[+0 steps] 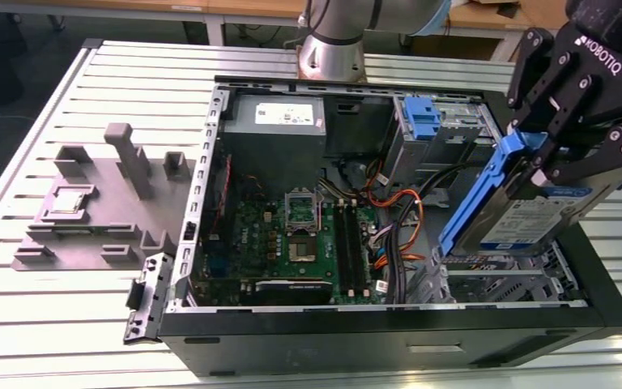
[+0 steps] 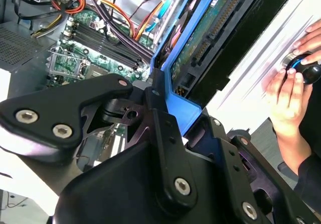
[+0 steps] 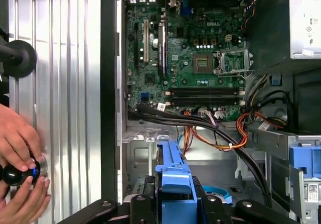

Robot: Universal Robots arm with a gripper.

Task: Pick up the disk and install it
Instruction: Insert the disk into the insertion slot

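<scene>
Disk, tilted, blue rails along its edges, hangs clamped in the hand over the open computer case. The case holds a motherboard, cables and a power supply, and stands near the counter's edge.

Beneath the jaws an open black computer case lies on a slatted metal counter. Its green motherboard sits well apart from the jaws, with orange and black cables between. A blue bracket stands near the jaws, a grey power-supply box farther off. Farthest from the jaws, outside the case, rests a grey moulded fixture.
</scene>
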